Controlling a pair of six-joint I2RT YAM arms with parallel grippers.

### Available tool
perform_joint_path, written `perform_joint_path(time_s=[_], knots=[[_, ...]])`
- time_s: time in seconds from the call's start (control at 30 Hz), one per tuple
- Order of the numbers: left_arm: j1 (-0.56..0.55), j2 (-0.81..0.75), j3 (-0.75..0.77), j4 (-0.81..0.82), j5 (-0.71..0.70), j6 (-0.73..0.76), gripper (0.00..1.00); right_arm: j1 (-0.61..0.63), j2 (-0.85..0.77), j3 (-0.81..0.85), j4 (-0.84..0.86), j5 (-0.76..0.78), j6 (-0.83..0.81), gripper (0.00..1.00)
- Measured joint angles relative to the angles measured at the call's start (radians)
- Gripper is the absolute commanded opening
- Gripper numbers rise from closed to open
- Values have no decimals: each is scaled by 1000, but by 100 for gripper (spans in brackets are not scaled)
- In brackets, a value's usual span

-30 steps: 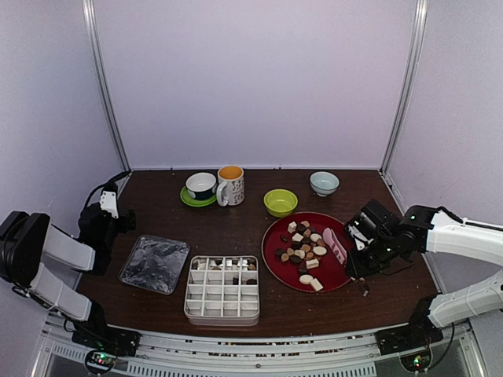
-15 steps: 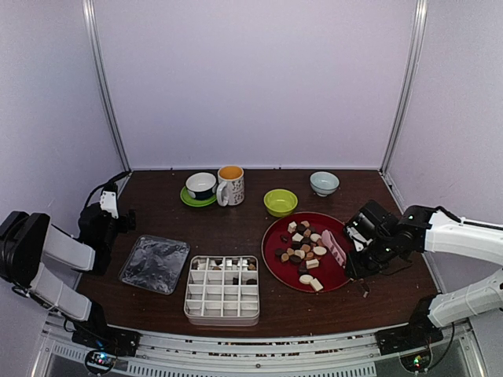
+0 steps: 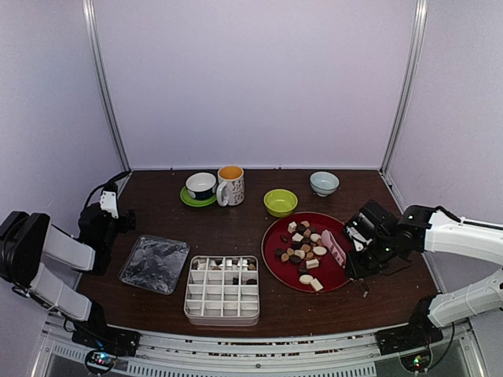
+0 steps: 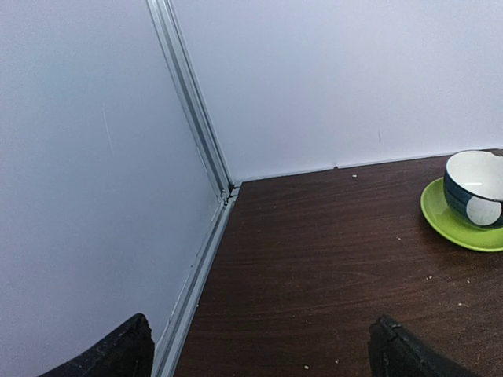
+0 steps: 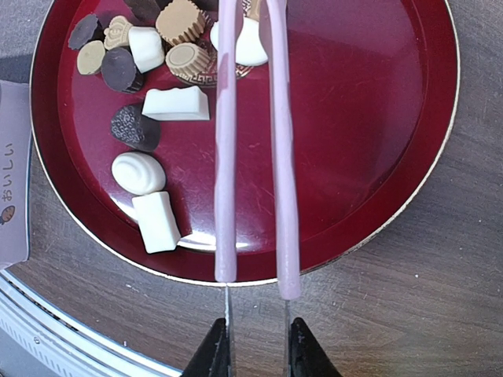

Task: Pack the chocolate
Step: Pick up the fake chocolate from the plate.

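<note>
The chocolate [image 3: 302, 253] lies mostly on the red plate [image 3: 331, 276], right of centre in the top view; the scatter forms a band whose long axis runs from the plate's upper left down towards its lower right. In the right wrist view the pieces [image 5: 149, 118] fill the upper left of the frame; one white oblong [image 5: 161, 222] stands nearly upright, its top leaning slightly left; another white block [image 5: 177, 104] lies almost level. A few pieces also sit in the top row of the divided box [image 3: 222, 302], lower centre.

The right gripper [image 5: 255, 353] is at the plate's right edge, its jaws drawn in against the pink tongs [image 5: 225, 157]; the two tong arms run straight up that frame over the bare red [image 5: 361, 118], tips out of frame at the top.

The left gripper [image 4: 263, 357], far left in the top view [image 3: 119, 221], has its jaws wide apart over the dark table [image 4: 330, 251], with nothing between them; a cup on a green saucer [image 4: 471, 192] sits at the frame's right edge.
</note>
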Motion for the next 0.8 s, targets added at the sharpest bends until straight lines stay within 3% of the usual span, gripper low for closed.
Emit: perform_joint_path(time_s=[0.8], knots=[[0, 0, 0, 0, 0, 0, 98, 2, -64, -23, -50, -31, 7, 25]])
